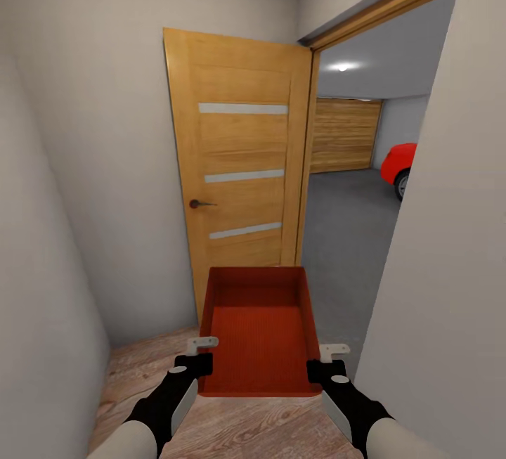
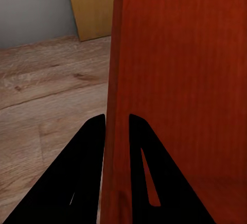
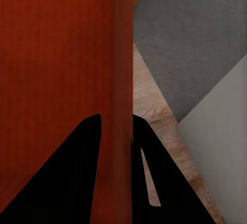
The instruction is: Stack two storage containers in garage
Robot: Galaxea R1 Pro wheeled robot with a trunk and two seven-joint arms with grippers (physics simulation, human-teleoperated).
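Observation:
I hold one red-orange storage container level in front of me, above the wood-plank flooring of a narrow hallway. My left gripper is shut on its left wall, and the left wrist view shows that wall pinched between the two black fingers. On the opposite side, my right gripper clamps the right wall, one finger inside and one outside. The container is empty. Through the doorway ahead lies the garage with its dark grey floor and wood-slat door.
An open wooden door with three glass strips stands swung inward, left of the doorway. White walls close in on both sides, the right one near my right arm. A red car is parked inside the garage at right.

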